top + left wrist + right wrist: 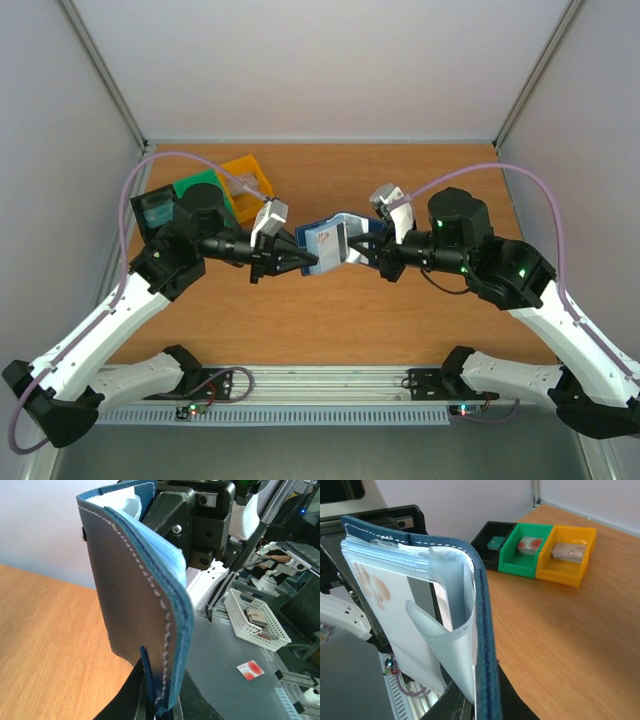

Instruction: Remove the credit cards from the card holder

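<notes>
The card holder (345, 225) hangs above the middle of the bench (400, 320), clear of the wood and stretched between the two arms. The left jaws are clamped together on one end of it and the right jaws are clamped on the opposite end. Its long axis therefore runs roughly left to right across the bench, from one arm to the other. It is held tilted face-up rather than flat.

In the left wrist view the dark navy outer cover with white stitching rises straight out of the jaws. Lighter blue inner layers show along its right edge.

In the right wrist view the holder is spread open with its pale pockets towards the camera. A pale credit card (372, 587) with reddish marks sits inside a clear pocket, and a soft blue-grey pocket sags outward beside it.

At the far left of the bench, well apart from the holder, a black bin (490, 530), a green bin (515, 562) and a yellow bin (560, 572) stand touching in a row. The green one holds a red-marked card (530, 544).

Off the bench, a white mesh basket (255, 617) sits on a grey surface.
</notes>
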